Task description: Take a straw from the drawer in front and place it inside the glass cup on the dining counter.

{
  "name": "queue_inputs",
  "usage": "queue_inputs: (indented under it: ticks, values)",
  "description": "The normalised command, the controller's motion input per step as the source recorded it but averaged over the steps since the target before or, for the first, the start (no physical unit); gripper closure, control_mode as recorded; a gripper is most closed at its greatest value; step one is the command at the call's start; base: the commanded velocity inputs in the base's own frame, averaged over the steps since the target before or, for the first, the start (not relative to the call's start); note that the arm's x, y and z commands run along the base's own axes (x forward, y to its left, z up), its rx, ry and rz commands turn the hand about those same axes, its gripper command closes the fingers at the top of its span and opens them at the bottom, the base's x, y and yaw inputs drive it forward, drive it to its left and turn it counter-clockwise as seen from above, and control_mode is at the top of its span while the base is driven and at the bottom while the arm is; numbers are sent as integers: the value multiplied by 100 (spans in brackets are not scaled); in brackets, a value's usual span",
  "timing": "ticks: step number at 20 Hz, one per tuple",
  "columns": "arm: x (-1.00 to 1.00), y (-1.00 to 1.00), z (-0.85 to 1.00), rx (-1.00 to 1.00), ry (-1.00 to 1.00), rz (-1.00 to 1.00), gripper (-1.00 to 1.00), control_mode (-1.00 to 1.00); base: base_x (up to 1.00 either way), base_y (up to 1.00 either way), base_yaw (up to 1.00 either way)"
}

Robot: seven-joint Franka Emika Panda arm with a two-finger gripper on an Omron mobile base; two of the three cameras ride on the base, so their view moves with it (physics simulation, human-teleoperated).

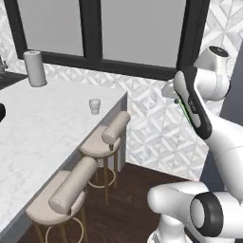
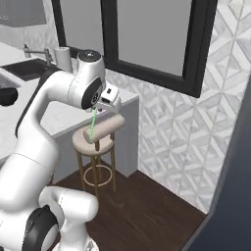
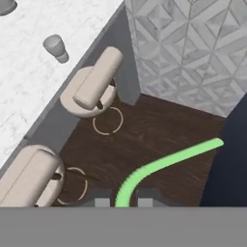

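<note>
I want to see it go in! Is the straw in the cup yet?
Not yet. The gripper holds the straw above the floor; the glass cup stands apart.

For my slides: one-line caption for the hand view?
Gripper shut on the green straw, above the stools beside the dining counter and its glass cup.

In the left base view the arm's forearm covers most of the straw point(image 1: 182, 108), we only get a green sliver. The gripper point(image 3: 123, 201) fingertips are barely visible in the hand view, so the straw's held end is hidden between them. The glass cup point(image 1: 95, 106) is too small to see inside, probably empty
</note>
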Motion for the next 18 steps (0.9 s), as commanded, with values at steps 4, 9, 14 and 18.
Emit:
queue_inputs:
  ticks: [4,9,14,18]
  values:
    - [0,0,0,0,0,0,100,100,38,-63,56]
    - [0,0,0,0,0,0,100,100,30,-41,70]
    - [0,0,0,0,0,0,100,100,24,-58,64]
    - [0,0,0,0,0,0,100,100,18,-81,56]
